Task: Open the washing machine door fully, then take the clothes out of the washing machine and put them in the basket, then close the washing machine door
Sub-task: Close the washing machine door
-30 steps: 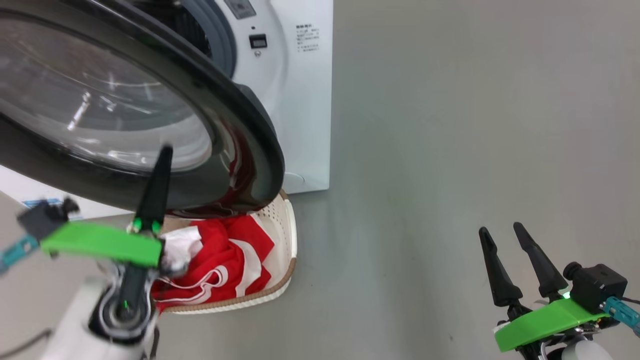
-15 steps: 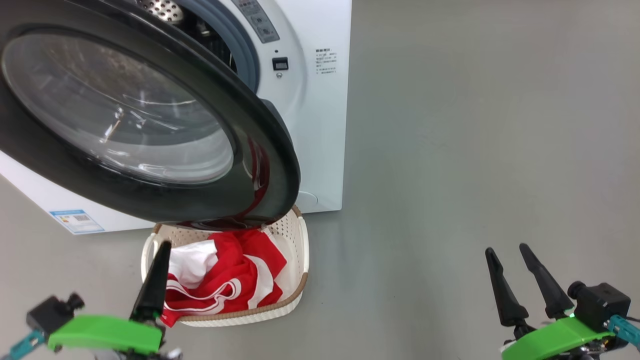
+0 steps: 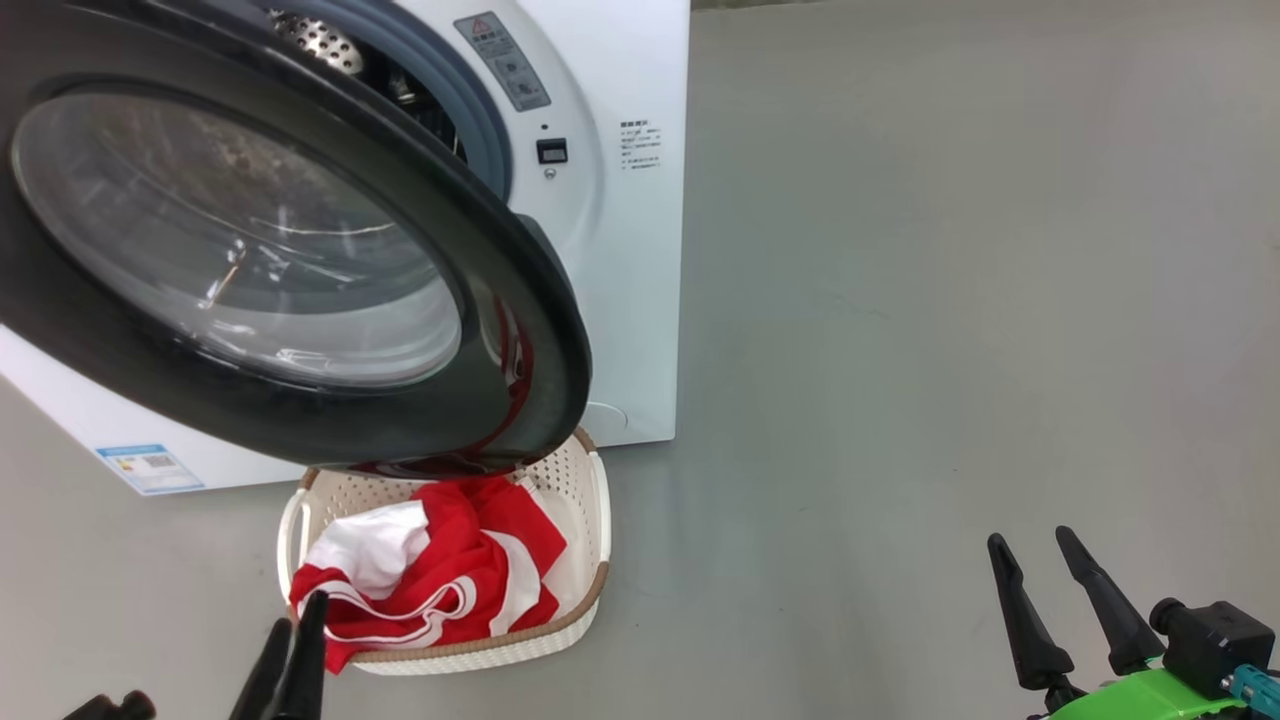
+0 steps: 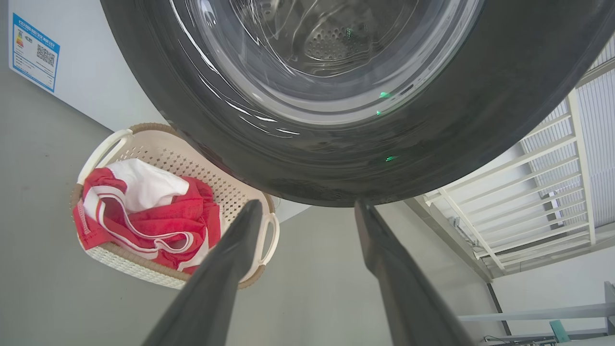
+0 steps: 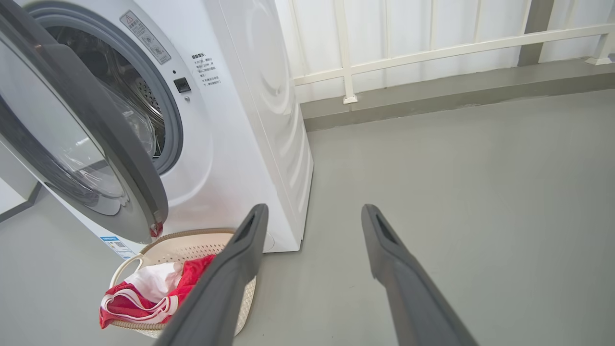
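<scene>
The head camera looks from high up, forward and down, on the washing machine door [image 3: 250, 250], which is very near to it, and on the basket [image 3: 575, 490] on the floor [image 3: 950, 300]. The left wrist camera sits above basket height, in front of this door, tilted slightly downward along the left tool [image 4: 307, 206]. The right wrist camera stands farther off at the right and faces the front of the washing machine [image 5: 250, 120] along the right tool [image 5: 313, 211]. All three views share door and basket.

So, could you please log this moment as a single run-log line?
clothes: in basket | washing machine door: open, above basket | left gripper: open, empty | right gripper: open, empty | pending: close door
</scene>
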You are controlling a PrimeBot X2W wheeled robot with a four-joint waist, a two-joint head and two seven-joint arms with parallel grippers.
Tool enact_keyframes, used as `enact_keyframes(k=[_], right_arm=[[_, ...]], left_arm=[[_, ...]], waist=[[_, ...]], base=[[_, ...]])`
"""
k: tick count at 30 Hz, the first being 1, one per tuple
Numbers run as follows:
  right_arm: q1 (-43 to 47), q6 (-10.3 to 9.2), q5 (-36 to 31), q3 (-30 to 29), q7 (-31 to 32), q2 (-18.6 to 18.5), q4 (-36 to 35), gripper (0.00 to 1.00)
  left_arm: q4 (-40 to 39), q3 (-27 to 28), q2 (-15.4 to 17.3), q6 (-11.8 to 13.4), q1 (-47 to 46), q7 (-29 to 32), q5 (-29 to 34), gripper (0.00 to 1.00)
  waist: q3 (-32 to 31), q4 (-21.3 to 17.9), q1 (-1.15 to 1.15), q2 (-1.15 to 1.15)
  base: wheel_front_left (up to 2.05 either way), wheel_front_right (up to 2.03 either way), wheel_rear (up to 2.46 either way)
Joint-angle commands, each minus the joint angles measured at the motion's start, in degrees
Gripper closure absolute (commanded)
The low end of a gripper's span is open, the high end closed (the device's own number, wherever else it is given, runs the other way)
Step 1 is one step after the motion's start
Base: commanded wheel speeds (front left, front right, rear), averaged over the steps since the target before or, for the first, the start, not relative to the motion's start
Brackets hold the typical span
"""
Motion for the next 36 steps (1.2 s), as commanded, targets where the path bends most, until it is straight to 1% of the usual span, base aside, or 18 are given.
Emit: enact_keyframes(k=[1, 7, 9, 13, 14, 18, 22, 26, 28, 30, 32, 36], right_arm=[[-0.2, 0.37, -0.6, 0.9, -0.4, -1.4, -1.3, 0.0], [0.4, 0.37, -0.7, 0.4, -0.4, -1.8, -1.4, 0.0], [0.5, 0.37, -0.7, 0.3, -0.4, -1.8, -1.4, 0.0], [0.8, 0.37, -0.7, 0.3, -0.4, -1.8, -1.5, 0.0], [0.8, 0.37, -0.7, 0.3, -0.4, -1.8, -1.5, 0.0], [0.6, 0.37, -0.7, 0.4, -0.4, -1.8, -1.5, 0.0], [0.4, 0.37, -0.5, 0.5, -0.4, -2.0, -1.7, 0.0], [0.3, 0.37, -0.4, 0.6, -0.4, -2.0, -2.2, 0.0], [0.5, 0.37, -0.4, 0.5, -0.4, -2.0, -2.4, 0.0], [0.7, 0.37, -0.4, 0.5, -0.4, -2.0, -2.5, 0.0], [1.0, 0.37, -0.5, 0.5, -0.4, -2.1, -2.5, 0.0], [1.2, 0.37, -0.6, 0.5, -0.4, -2.1, -2.4, 0.0]], left_arm=[[-0.6, 3.5, 0.6, -0.4, -0.5, -0.7, 2.1, 0.0], [-0.5, 8.8, -1.0, -0.4, 2.0, -0.7, 12.8, 0.0], [-0.3, 10.3, -1.2, -0.4, 2.9, -0.7, 18.9, 0.0], [-1.3, 14.2, -3.3, -0.4, 4.6, -0.7, 28.9, 0.0], [-1.3, 14.2, -3.3, -0.4, 4.6, -0.7, 28.9, 0.0], [-3.7, 18.2, -5.7, -0.4, 6.2, -0.7, 39.1, 0.0], [-6.6, 22.5, -9.0, -0.4, 7.3, -0.7, 46.7, 0.0], [-10.0, 26.8, -11.4, -0.4, 8.3, -0.7, 54.1, 0.0], [-11.5, 27.9, -12.5, -0.4, 8.7, -0.7, 56.4, 0.0], [-12.4, 28.1, -13.3, -0.4, 9.2, -0.7, 57.5, 0.0], [-12.2, 27.5, -14.0, -0.4, 10.1, -0.7, 58.2, 0.0], [-11.9, 26.9, -14.4, -0.4, 10.2, -0.7, 58.4, 0.0]], waist=[[-0.2, -0.5, 0.0, 0.0], [-0.4, -1.8, 0.0, 0.0], [-0.5, -2.1, 0.0, 0.0], [-0.9, -2.6, 0.0, 0.0], [-0.9, -2.6, 0.0, 0.0], [-1.2, -2.6, 0.0, 0.0], [-1.6, -2.3, 0.0, 0.0], [-2.0, -2.0, 0.0, 0.0], [-2.2, -2.0, 0.0, 0.0], [-2.4, -1.9, 0.0, 0.0], [-2.5, -1.8, 0.0, 0.0], [-2.4, -1.7, 0.0, 0.0]], base=[[0.0, 0.0, 0.0], [0.0, 0.0, 0.0], [0.0, 0.0, 0.0], [0.0, 0.0, 0.0], [0.0, 0.0, 0.0], [0.0, 0.0, 0.0], [0.0, 0.0, 0.0], [0.0, 0.0, 0.0], [0.0, 0.0, 0.0], [0.0, 0.0, 0.0], [0.0, 0.0, 0.0], [0.0, 0.0, 0.0]])
